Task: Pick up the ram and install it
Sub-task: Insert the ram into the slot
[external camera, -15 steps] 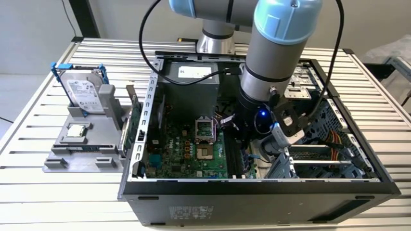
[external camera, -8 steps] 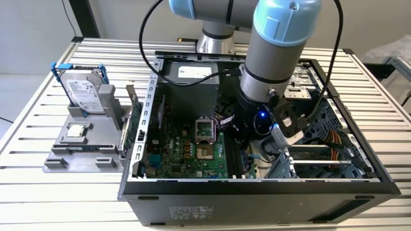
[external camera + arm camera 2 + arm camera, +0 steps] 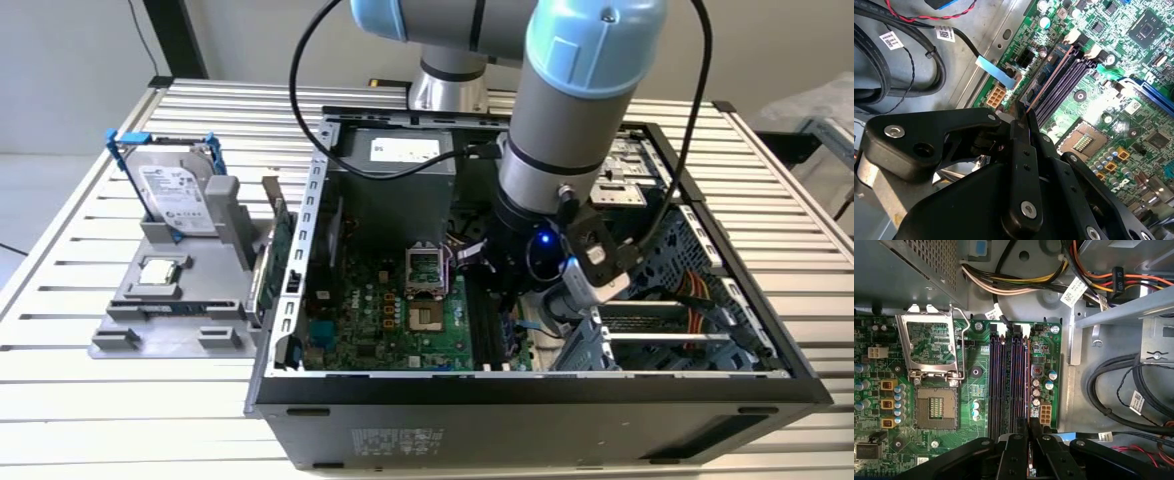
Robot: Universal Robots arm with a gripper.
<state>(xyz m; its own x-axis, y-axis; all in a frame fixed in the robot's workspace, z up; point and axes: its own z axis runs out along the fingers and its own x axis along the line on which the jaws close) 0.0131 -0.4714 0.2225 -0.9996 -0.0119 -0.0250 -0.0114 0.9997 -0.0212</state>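
Black linkage arms of the tool crowd the near part of both wrist views, drawn narrow and pinching the ram, which shows edge-on as a thin reddish-brown strip running away from the fingertips along the black slots.

By size: the counter of pale slats carries the open computer case. On the exterior view's left a grey fixture holds a hard drive upright. The grey and blue arm reaches down into the case. Inside lies the green motherboard, with the open processor socket under its raised metal frame. The slots stand between the socket and a row of capacitors, with white latches at their far end.

In the first wrist view the ram lies along the slot nearest the capacitors, the one farthest from the socket. I cannot tell whether it is seated or only resting on the slot mouth.

To do this step well, I judge the stick should be kept parallel to that slot and upright, so both ends meet the guides together. The press should go straight down and evenly, since a tilted push could jam one end. The cable bundle beyond the far latches looks clear of the slot.
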